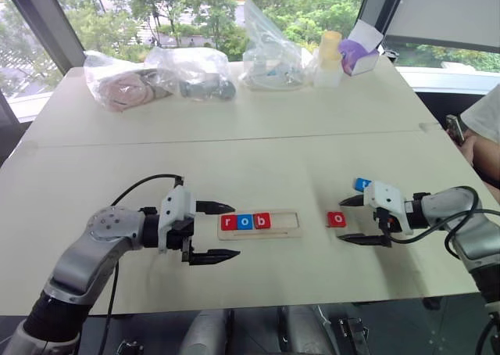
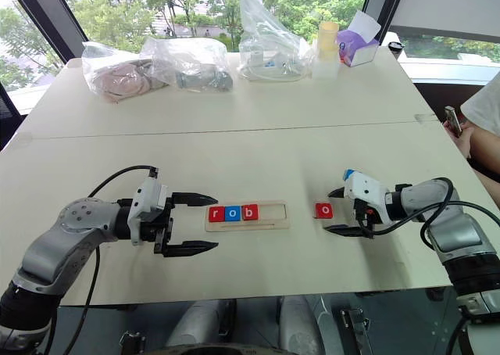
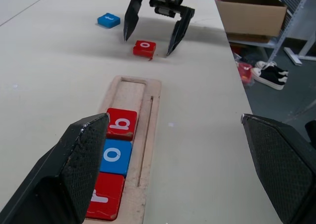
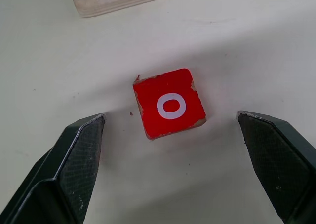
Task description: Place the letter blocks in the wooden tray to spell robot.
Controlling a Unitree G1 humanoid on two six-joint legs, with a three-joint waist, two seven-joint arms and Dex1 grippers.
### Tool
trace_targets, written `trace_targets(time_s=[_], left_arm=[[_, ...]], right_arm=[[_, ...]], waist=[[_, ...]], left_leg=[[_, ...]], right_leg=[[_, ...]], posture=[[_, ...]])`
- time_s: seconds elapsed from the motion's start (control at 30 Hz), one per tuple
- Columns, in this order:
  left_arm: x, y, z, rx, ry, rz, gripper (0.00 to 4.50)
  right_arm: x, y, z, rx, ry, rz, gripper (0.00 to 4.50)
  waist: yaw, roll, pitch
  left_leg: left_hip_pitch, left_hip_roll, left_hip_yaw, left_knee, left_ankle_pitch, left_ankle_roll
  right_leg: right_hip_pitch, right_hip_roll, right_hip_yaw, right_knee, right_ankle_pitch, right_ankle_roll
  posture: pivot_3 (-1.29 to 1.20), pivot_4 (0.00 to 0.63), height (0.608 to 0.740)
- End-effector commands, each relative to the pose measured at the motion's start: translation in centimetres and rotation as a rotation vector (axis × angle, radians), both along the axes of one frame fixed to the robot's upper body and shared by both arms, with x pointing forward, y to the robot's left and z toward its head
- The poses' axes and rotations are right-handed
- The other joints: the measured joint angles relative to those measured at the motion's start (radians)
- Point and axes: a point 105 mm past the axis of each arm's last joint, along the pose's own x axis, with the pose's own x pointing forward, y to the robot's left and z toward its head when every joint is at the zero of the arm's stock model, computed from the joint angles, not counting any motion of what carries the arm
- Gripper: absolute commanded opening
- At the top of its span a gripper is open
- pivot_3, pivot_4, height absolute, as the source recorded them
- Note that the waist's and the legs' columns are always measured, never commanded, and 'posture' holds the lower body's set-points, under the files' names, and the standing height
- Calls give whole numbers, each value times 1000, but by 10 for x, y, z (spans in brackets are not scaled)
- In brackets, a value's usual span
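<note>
Two black fingers of the right tool (image 2: 330,211) are spread wide, and nothing is held between them. The red o block (image 4: 169,104) is seen lying flat on the worktop (image 1: 234,152) in the gap between those fingers, apart from both and roughly midway, with its letter face up. It is turned a little askew, so its sides are not quite square to the pads, and a slight twist on closing is to be expected. The block is judged to be small, light and rigid, of painted wood with chipped edges, neither soft nor fragile. Being thin, it must be taken low, close to the worktop, across two opposite side faces. A moderate squeeze should be enough, though the paint may be somewhat slippery.

Just beyond the right tool a blue block (image 1: 362,184) is seen. Its letter cannot be read clearly, but it is probably the t. Further towards the robot's left, the wooden tray (image 1: 285,224) is laid lengthwise, near the red o block but not touching it. Its slot is filled from the left end with r (image 1: 228,223), o (image 1: 244,222) and b (image 1: 262,220), and the right part is bare. The left tool (image 2: 216,222) is held at the tray's left end, likewise opened wide and empty.
</note>
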Motion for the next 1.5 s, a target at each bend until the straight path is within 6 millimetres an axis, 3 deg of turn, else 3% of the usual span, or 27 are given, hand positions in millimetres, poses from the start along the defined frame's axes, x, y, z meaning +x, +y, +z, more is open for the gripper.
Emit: trace_targets(time_s=[0.03,0.13,0.3,0.43,0.53,0.77,1.03,1.5], left_arm=[[-1,2,11,-9,-42,4,4500],[0,2,11,-6,-43,7,4500],[0,3,12,-5,-44,9,4500],[-1,4,11,1,-40,7,4500],[-2,6,11,7,-37,7,4500],[0,7,12,10,-45,14,4500],[-2,7,12,6,-45,34,4500],[-3,5,11,0,-45,45,4500]], right_arm=[[2,4,4,6,-25,17,4418],[1,7,1,9,-22,25,3536],[5,11,7,29,-59,25,1112],[5,35,23,42,-129,99,1104],[-2,67,34,58,-123,196,1104],[-7,111,27,25,-91,289,1104],[-1,112,16,-25,-98,304,1104],[11,116,14,-18,-119,284,1104]], waist=[[0,0,0],[-1,0,0],[-1,0,0],[-3,0,0],[-4,0,0],[2,0,0],[0,0,0],[-1,0,0]], left_leg=[[0,0,0,0,0,0],[0,0,0,0,0,0],[0,0,0,0,0,0],[0,0,0,0,0,0],[0,0,0,0,0,0],[-1,0,-1,0,0,0],[-1,0,-1,0,0,0],[-1,0,-1,0,0,0]], right_leg=[[0,0,0,0,0,0],[0,0,0,0,0,0],[0,0,0,0,0,0],[0,0,0,0,0,0],[-1,0,1,1,0,0],[0,0,0,0,0,0],[-1,-1,0,0,0,0],[-1,0,0,1,0,0]], posture=[[0,150,740],[0,150,740],[0,150,740],[0,150,740],[0,150,740],[0,150,740],[0,150,740],[0,150,740]])
